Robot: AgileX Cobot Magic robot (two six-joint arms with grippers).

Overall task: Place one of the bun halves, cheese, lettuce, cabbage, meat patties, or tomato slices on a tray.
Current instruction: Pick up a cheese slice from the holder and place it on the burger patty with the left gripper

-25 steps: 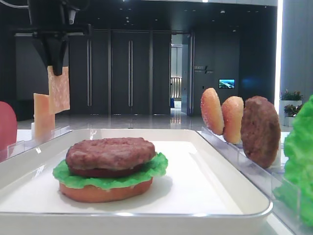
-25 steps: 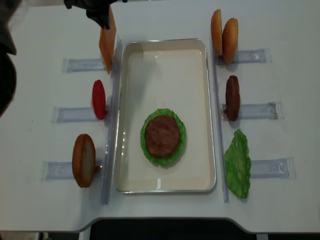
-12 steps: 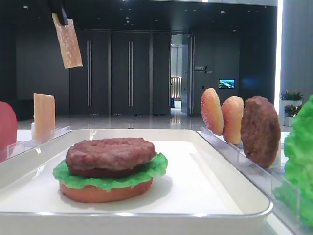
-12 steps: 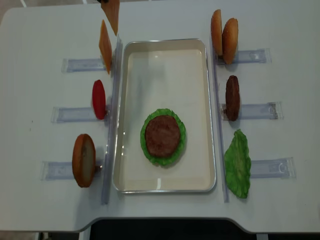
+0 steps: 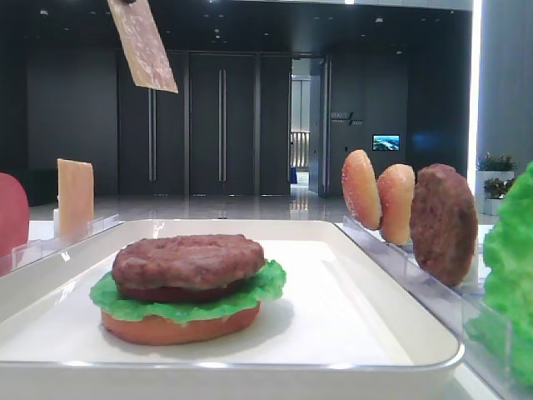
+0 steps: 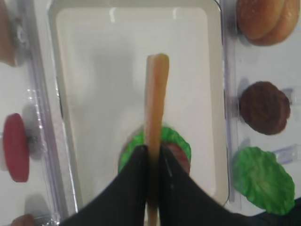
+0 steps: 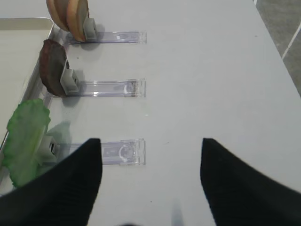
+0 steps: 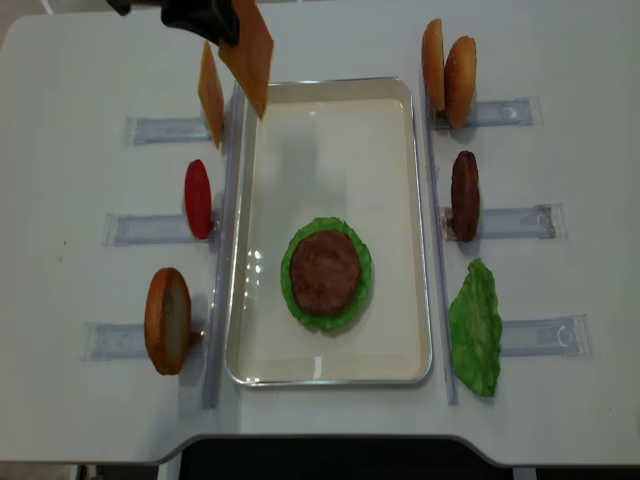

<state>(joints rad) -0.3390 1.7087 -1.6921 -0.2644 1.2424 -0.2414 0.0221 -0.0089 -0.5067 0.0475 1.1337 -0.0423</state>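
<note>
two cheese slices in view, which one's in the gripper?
The cheese slice hanging over the tray's far-left corner, pinched by the left gripper. The other slice stands in its rack.

Left gripper (image 6: 151, 162): raised high, jaws pointing down and clamped tight on the edge of a cheese slice (image 6: 155, 103), which hangs tilted below it. Right gripper (image 7: 148, 181): high over the tabletop (image 7: 211, 70), jaws spread wide apart, nothing between them.

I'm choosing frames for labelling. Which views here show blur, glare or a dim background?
Left wrist: the end effector and held cheese are soft, close to the lens. High exterior view: dark hall behind, glare along the tray rim. Right wrist: its end effector's fingers are blurred. Overhead: evenly lit, sharp.
</note>
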